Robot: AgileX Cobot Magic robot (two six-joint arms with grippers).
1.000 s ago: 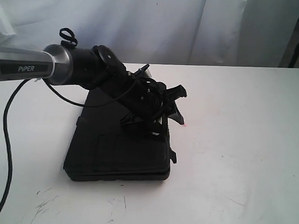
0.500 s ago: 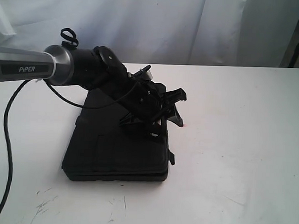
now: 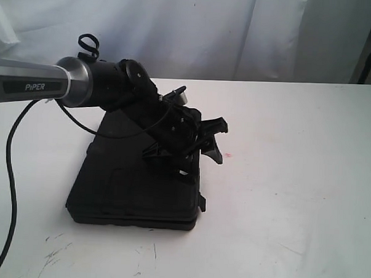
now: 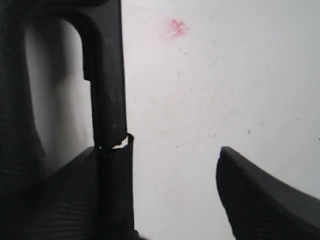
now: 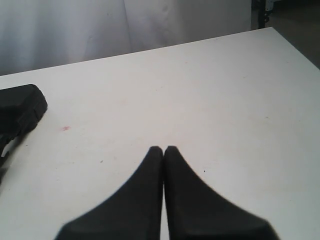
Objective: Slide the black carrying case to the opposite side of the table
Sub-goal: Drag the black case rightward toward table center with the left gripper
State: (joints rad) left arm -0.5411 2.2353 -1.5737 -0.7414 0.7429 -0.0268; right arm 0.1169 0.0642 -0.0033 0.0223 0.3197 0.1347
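The black carrying case [image 3: 134, 186] lies flat on the white table [image 3: 294, 181], left of the middle. My left gripper [image 3: 205, 143] is down at the case's right edge, open. In the left wrist view the case's handle bar [image 4: 107, 75] stands against one finger [image 4: 60, 200]; the other finger [image 4: 260, 195] is apart over bare table, with the left gripper [image 4: 162, 160] holding nothing. A small red mark [image 3: 227, 155] lies just right of the case. My right gripper [image 5: 164, 150] is shut and empty above the table, with a case corner [image 5: 20, 107] at its view's edge.
A white curtain [image 3: 209, 29] hangs behind the table. The left arm's black cable [image 3: 9, 168] droops over the table's left side. Dark scuffs [image 3: 57, 250] mark the near left. A dark stand [image 3: 370, 61] is beyond the far right corner.
The case has slid to the left in the exterior view, and my left gripper has moved left with it, away from the red mark.
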